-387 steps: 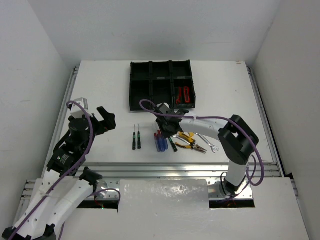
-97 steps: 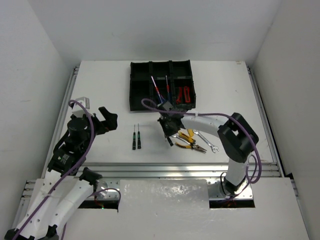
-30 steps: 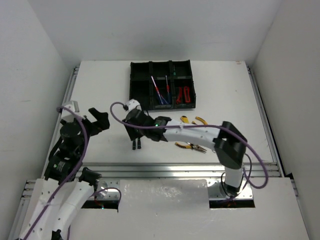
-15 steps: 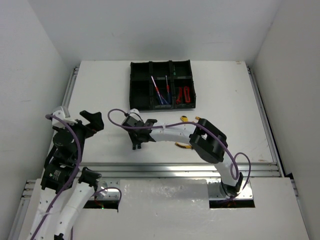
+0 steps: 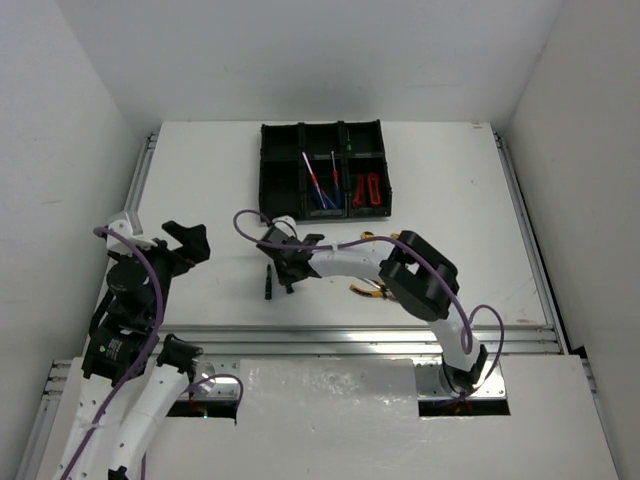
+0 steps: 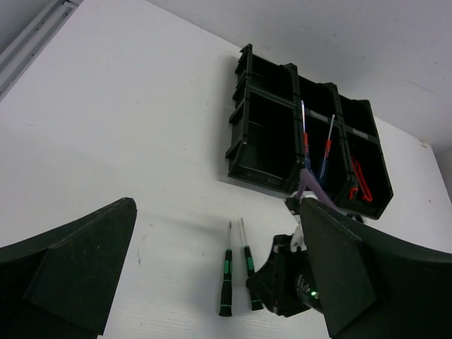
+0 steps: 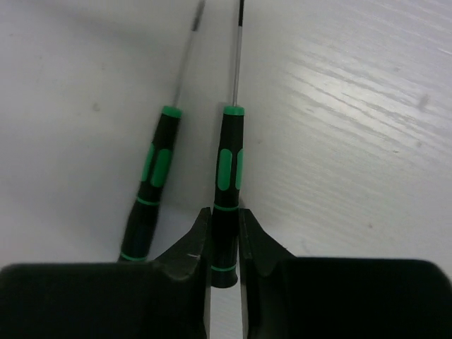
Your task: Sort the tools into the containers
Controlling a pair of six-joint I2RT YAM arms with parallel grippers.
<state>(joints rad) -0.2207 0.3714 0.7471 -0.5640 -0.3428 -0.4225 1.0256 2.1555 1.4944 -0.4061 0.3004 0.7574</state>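
Observation:
Two tiny black-green screwdrivers lie side by side on the white table. My right gripper (image 7: 226,236) is shut on the handle end of the right-hand one (image 7: 229,159); the other (image 7: 152,183) lies free just to its left. In the top view the right gripper (image 5: 287,268) covers the gripped one, and the free screwdriver (image 5: 268,282) shows beside it. The black six-compartment tray (image 5: 281,196) stands at the back, holding blue and red screwdrivers (image 5: 320,180) and red cutters (image 5: 366,189). My left gripper (image 5: 186,240) is open and empty at the left, well away from the tools.
Yellow-handled pliers (image 5: 372,291) lie partly under the right arm, with more yellow (image 5: 368,237) showing behind it. The left wrist view shows the tray (image 6: 263,134), both small screwdrivers (image 6: 226,277) and the right gripper (image 6: 293,286). Metal rails run along the table's near edge.
My right gripper has shifted to the left and now grips the right-hand small screwdriver. The left arm has hardly moved.

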